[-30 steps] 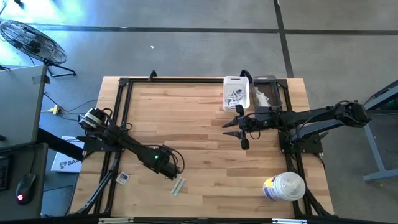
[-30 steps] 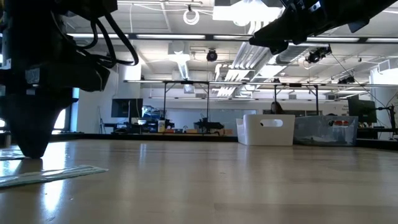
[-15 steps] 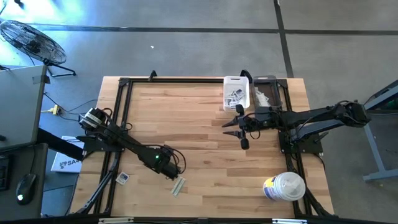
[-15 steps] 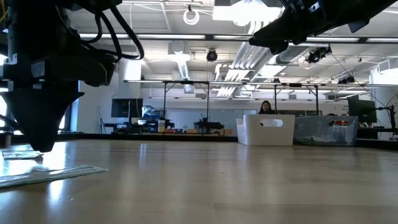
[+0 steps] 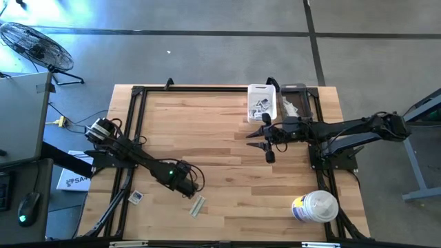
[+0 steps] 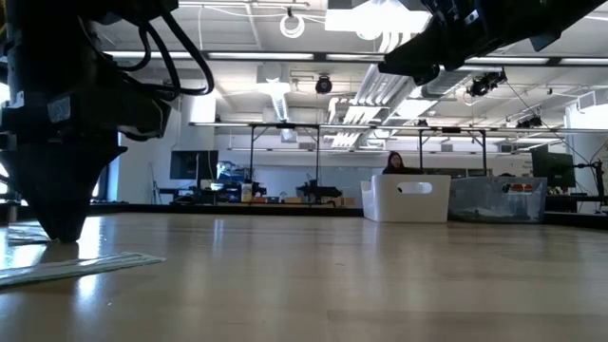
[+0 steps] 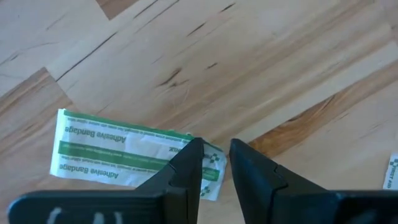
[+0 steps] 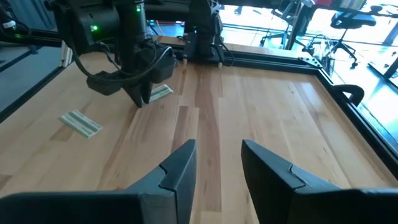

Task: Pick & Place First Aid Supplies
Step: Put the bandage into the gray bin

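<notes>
Little has shifted: your left pincer (image 7: 214, 155) stays low, fingers nearly clenched on nothing, beside the green-printed bandage strip (image 7: 124, 152) at the worktop's (image 5: 220, 138) 7 o'clock; right pincer (image 5: 262, 141) waits released.

On the table (image 5: 220, 138), the bin (image 5: 262, 102) stands at the far edge with packets (image 5: 260, 106) inside and a tray (image 5: 296, 101) just right of it. The canister (image 5: 314, 207) sits in the near right corner. A bandage strip (image 5: 198, 204) lies near the near edge, another packet (image 5: 135, 197) towards the near left corner.
</notes>
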Available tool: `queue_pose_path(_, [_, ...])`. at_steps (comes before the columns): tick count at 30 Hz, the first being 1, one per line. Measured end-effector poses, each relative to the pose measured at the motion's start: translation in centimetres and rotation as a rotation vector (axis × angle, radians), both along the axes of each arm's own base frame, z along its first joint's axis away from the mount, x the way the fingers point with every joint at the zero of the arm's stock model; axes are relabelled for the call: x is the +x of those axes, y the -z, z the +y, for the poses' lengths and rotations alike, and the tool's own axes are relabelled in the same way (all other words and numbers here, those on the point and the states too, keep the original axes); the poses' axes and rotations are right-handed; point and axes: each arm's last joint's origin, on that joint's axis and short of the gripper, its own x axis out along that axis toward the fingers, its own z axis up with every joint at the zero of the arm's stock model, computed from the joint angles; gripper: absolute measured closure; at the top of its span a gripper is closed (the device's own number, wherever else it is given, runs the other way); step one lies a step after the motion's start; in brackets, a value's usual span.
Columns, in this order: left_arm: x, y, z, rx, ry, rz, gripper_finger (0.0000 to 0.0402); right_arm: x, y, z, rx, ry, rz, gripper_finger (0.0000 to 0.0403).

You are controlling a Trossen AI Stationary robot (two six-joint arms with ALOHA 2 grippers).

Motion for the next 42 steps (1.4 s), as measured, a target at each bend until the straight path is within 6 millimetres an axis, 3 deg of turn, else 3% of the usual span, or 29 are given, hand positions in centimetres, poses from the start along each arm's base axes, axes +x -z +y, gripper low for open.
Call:
queue_pose_path(3, [0.0, 0.1, 0.0, 0.012, 0.009, -0.005, 0.0333, 0.0, 0.0, 0.0, -0.001, 0.002, -0.002, 0.0281])
queue_pose_path(8, [0.1, 0.1, 0.1, 0.066, 0.060, -0.028, 0.0391, 0.0, -0.1, 0.0, -0.024, -0.014, -0.011, 0.0281])
queue_pose_path(15, [1.0, -0.6, 1.6, 0.134, 0.189, -0.099, 0.0399, 0.3, -0.1, 0.1, -0.080, -0.083, -0.032, 0.0281])
queue_pose_path(20, [3.3, -3.8, 4.5, 0.236, 0.358, -0.337, 0.0400, 1.5, 0.9, 0.5, -0.106, -0.218, -0.043, 0.0281])
queue_pose_path(28, [7.8, -7.2, 9.4, 0.248, 0.661, -0.775, 0.0401, 3.7, 5.0, 0.8, -0.112, -0.254, 0.095, 0.0261])
queue_pose_path(35, [9.4, -5.2, 12.8, 0.148, 0.661, -0.810, 0.0401, 4.3, 6.1, 1.3, -0.250, -0.194, 0.133, 0.0215])
queue_pose_path(39, [10.4, -4.0, 13.2, 0.147, 0.678, -0.849, 0.0401, 4.4, 6.2, 1.1, -0.308, -0.195, 0.128, 0.0203])
queue_pose_path(42, [11.0, -4.6, 13.1, 0.174, 0.730, -0.960, 0.0401, 4.4, 6.6, 0.5, -0.290, -0.213, 0.147, 0.0202])
